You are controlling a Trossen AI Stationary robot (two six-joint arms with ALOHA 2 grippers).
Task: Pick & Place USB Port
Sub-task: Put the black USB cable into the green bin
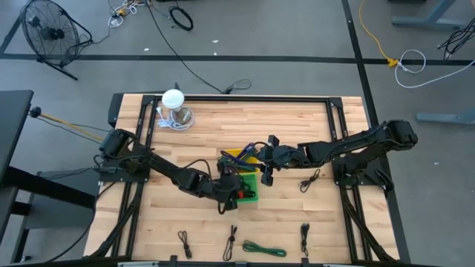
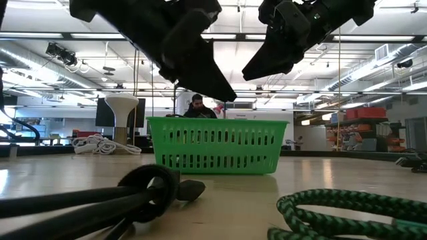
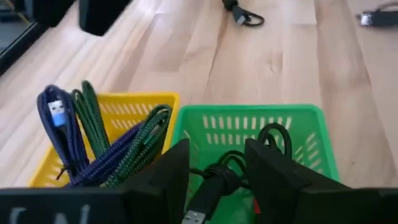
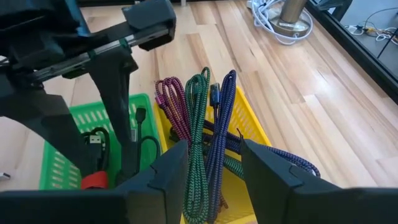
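Note:
A green basket (image 1: 251, 187) (image 2: 217, 143) and a yellow basket (image 1: 241, 156) stand side by side at mid-table. My left gripper (image 1: 231, 185) (image 3: 217, 186) hangs open over the green basket. A coiled black USB cable (image 3: 221, 177) (image 4: 146, 134) shows between its fingers, with its plug (image 3: 193, 216) toward the wrist; I see no contact. My right gripper (image 1: 265, 165) (image 4: 214, 174) is open above the yellow basket. That basket holds braided cables (image 4: 202, 118) in maroon, green and blue, whose loops lean up over its wall (image 3: 74, 124).
A loose black cable (image 1: 310, 180) lies right of the baskets. Near the table's near edge lie three black cables (image 1: 183, 241) (image 1: 231, 241) (image 1: 304, 237) and a green braided one (image 1: 263, 250) (image 2: 347, 207). A white stand with coiled white cord (image 1: 174, 111) sits far left.

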